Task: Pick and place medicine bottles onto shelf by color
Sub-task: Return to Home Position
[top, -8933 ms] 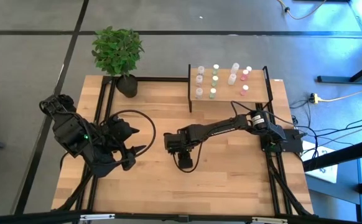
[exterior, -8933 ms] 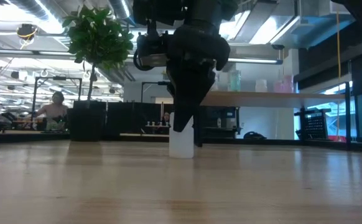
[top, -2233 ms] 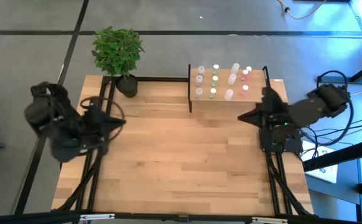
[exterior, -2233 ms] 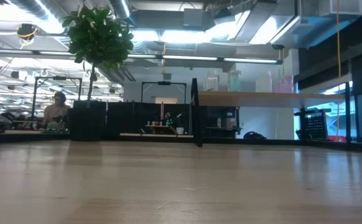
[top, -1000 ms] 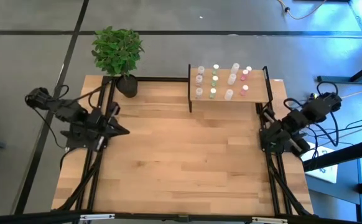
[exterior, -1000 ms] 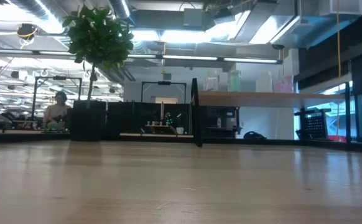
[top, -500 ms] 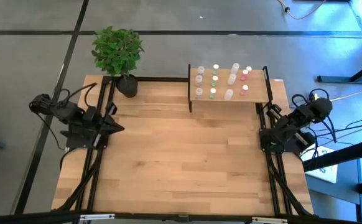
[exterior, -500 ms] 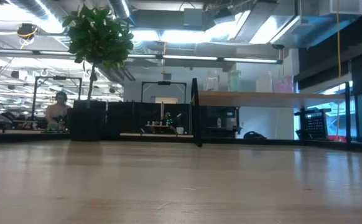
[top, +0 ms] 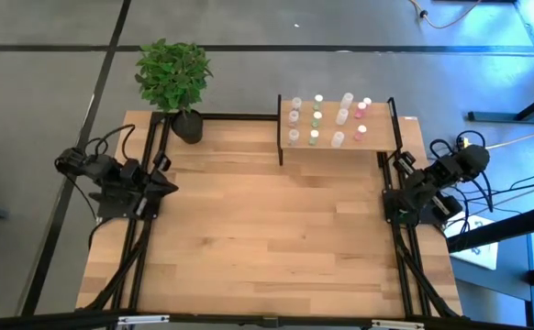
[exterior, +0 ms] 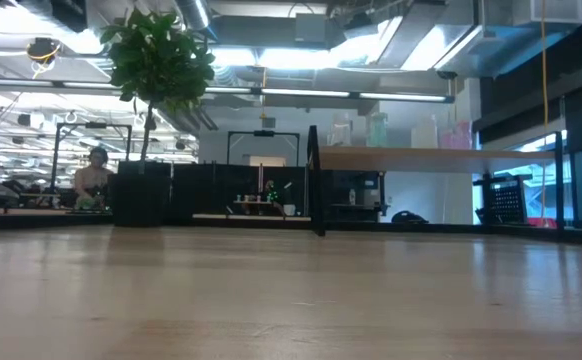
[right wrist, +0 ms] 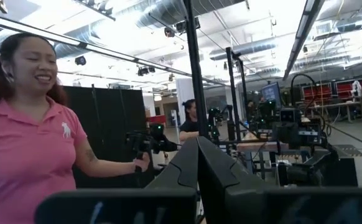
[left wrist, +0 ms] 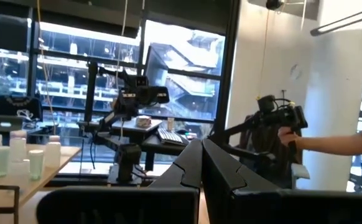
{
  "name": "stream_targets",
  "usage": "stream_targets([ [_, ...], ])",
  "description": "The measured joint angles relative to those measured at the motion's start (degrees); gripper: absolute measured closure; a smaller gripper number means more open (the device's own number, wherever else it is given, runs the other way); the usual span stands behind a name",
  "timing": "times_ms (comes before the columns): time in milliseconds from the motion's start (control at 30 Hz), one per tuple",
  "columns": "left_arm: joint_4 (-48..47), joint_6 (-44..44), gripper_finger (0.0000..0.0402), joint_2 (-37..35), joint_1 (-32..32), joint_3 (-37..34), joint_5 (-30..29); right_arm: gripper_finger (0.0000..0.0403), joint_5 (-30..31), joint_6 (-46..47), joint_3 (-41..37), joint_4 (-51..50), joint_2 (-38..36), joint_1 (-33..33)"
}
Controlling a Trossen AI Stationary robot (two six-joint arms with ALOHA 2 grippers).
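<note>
Several small medicine bottles (top: 317,117) stand upright in rows on the light-wood shelf (top: 377,145) at the table's far right. Their caps are white, and the bottles are clear, pale green and pink. The low view shows the shelf (exterior: 421,157) as a raised board with bottles (exterior: 376,128) on top. My left gripper (top: 173,187) is folded back at the table's left edge, shut and empty, with its fingers (left wrist: 196,168) pressed together. Over at the right edge my right gripper (top: 406,191) is also folded back, and its shut fingers (right wrist: 193,165) have nothing between them.
A potted plant (top: 173,78) stands at the table's far left corner. A person in a pink shirt (right wrist: 32,149) shows in my right wrist view, and a person's arm (left wrist: 349,144) shows in my left wrist view. Bare wooden tabletop (top: 267,229) lies between the arms.
My left arm has folded back and sunk, drawing its shut gripper toward the table's left edge. My right arm has risen and drawn in a long way from the table's middle to the right edge and then held still. A clear bottle has been added to the shelf's front row, and the other bottles have stayed in place.
</note>
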Motion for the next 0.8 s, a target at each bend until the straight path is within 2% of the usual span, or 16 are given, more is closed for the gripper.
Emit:
stream_targets([
  [267,4.7,1.1,0.0402,0.2,0.0,-5.1,-0.2,0.0401,0.0,-0.5,-0.8,2.0,0.1,0.0],
  [367,8.6,1.1,0.0402,0.2,0.0,-8.2,-0.3,0.0401,0.1,-0.4,-3.9,2.6,0.0,0.0],
  [567,14.7,1.2,0.0402,0.1,0.0,-14.4,-0.3,0.0401,0.9,-0.3,-11.3,10.6,0.0,0.0],
  [800,10.4,0.0,0.0401,0.2,0.0,-15.5,-0.2,0.0401,0.9,-1.4,-19.9,21.6,0.0,0.0],
])
